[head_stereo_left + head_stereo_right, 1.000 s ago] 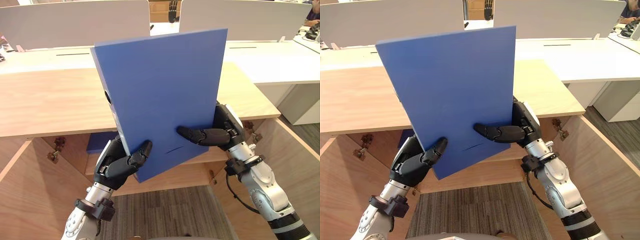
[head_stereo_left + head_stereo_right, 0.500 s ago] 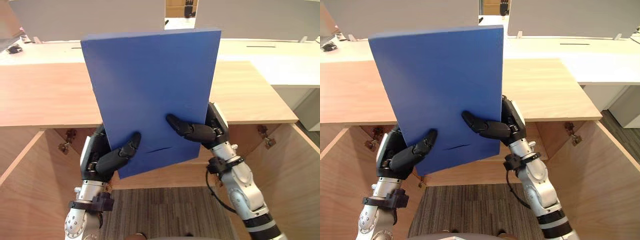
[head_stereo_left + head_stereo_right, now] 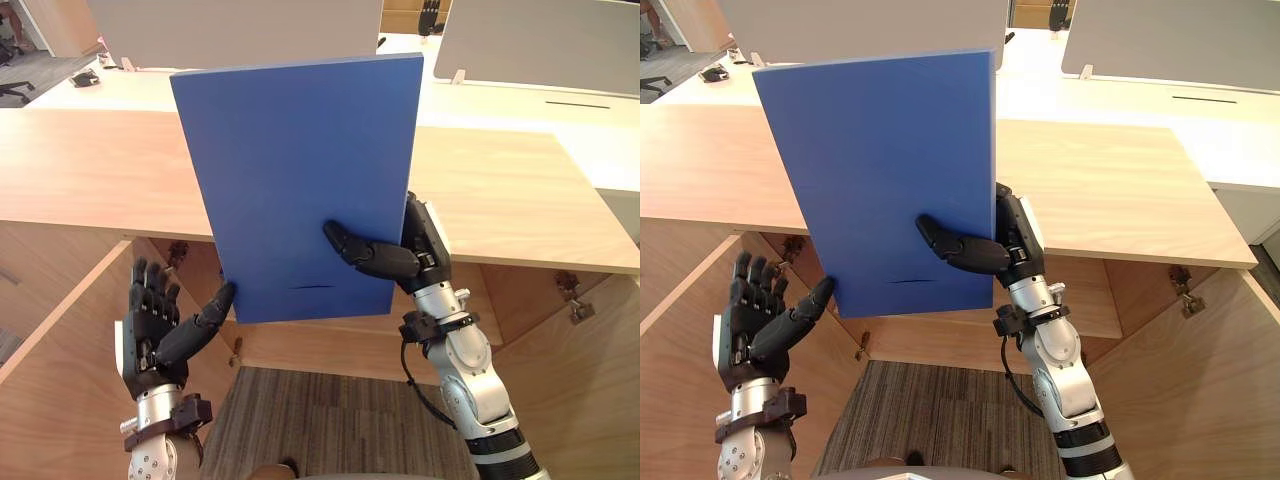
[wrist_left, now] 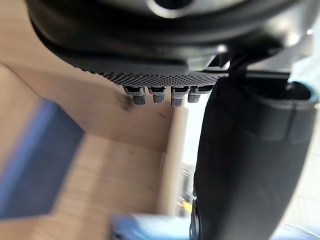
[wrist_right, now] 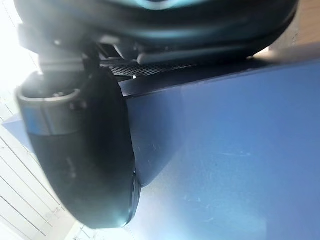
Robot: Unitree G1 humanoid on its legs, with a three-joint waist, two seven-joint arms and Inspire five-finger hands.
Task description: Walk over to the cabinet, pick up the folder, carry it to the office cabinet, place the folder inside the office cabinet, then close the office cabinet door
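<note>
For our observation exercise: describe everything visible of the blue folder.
The blue folder is a flat, stiff-looking rectangle with a dark mark near its bottom. It is held upright before the wooden cabinet. The right hand pinches its lower right edge, thumb across the front; the open left hand touches the lower left corner with its thumb tip.

Open-plan office, clearly. Just beyond raised fingers of left hand: long wood-topped cabinet, doors open, hinges showing. Farther past fingertips: white desks, grey divider screens standing along them. Below fingers: grey striped carpet.
</note>
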